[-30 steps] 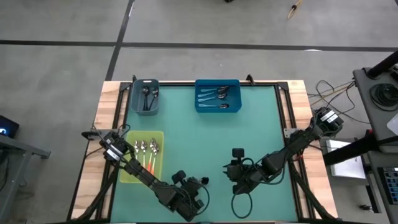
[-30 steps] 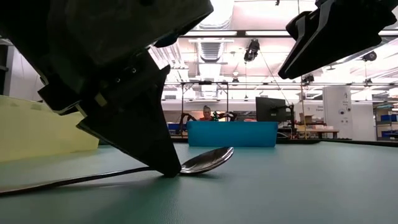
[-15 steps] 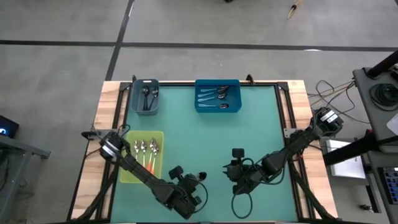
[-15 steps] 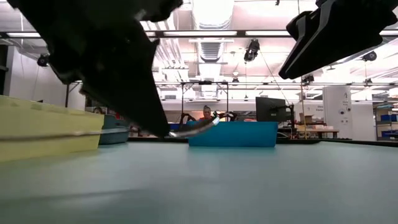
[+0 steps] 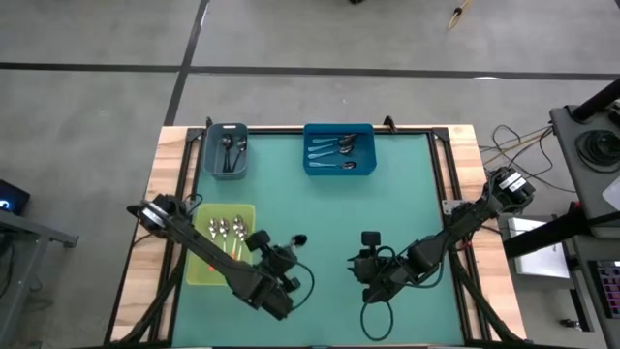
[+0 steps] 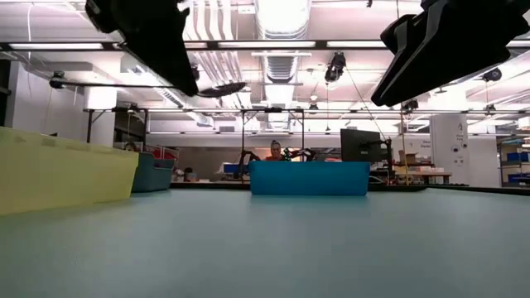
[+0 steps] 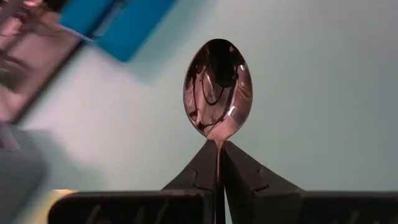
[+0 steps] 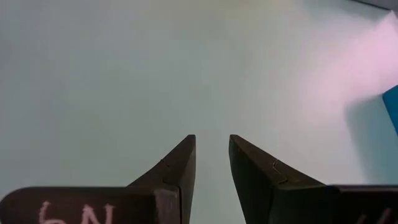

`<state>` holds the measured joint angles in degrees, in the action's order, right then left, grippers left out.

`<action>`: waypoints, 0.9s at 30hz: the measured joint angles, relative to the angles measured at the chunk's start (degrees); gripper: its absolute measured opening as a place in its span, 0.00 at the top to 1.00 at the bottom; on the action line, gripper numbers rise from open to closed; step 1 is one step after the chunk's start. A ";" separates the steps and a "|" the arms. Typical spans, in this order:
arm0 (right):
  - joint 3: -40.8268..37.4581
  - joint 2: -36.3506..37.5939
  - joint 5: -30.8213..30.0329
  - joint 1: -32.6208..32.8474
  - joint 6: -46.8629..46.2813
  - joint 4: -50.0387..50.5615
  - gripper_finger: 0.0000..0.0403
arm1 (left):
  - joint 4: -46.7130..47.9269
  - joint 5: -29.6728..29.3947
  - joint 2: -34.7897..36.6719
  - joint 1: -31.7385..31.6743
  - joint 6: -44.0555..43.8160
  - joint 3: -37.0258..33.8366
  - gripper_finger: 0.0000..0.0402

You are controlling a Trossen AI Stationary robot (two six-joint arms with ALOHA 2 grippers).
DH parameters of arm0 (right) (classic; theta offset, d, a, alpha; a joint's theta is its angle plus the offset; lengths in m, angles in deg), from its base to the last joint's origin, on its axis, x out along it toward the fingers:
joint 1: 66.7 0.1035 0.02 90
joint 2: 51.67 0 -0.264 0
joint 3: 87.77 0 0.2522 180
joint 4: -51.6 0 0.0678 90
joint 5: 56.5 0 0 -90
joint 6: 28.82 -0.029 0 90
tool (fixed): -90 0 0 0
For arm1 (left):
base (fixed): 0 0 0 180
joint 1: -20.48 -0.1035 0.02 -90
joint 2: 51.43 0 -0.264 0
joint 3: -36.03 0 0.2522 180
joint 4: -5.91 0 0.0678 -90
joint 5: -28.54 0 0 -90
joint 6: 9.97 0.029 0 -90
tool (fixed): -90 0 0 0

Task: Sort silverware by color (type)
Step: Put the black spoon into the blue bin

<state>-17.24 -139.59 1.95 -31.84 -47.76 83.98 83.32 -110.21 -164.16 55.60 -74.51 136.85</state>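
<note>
We have a spoon (image 7: 217, 88) pinched by its thin neck in the left gripper (image 7: 219, 149), lifted at lower left of centre in the high view; light, stiff and slippery, we judge it could swivel. Right gripper (image 8: 211, 149) waits lower centre, jaws narrowly apart, empty
</note>
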 joint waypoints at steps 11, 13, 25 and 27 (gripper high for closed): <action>0.00 -0.07 -4.37 -0.14 2.86 -0.48 0.78 | 10.04 -6.95 8.67 -5.51 2.51 -3.29 1.00; 0.00 -0.07 -4.91 -0.60 4.60 -1.04 0.78 | 10.08 -7.78 10.65 -6.59 2.77 -5.14 1.00; 0.00 0.05 -4.56 -6.86 14.19 -3.50 0.78 | 4.85 -7.86 27.48 -15.21 4.04 -23.14 1.00; 0.00 0.09 -4.48 -8.20 15.87 -4.09 0.78 | 4.06 -7.73 30.67 -17.60 4.09 -26.06 1.00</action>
<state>-17.24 -139.50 -2.53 -40.05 -31.89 79.89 87.38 -117.93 -133.48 38.00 -70.42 110.79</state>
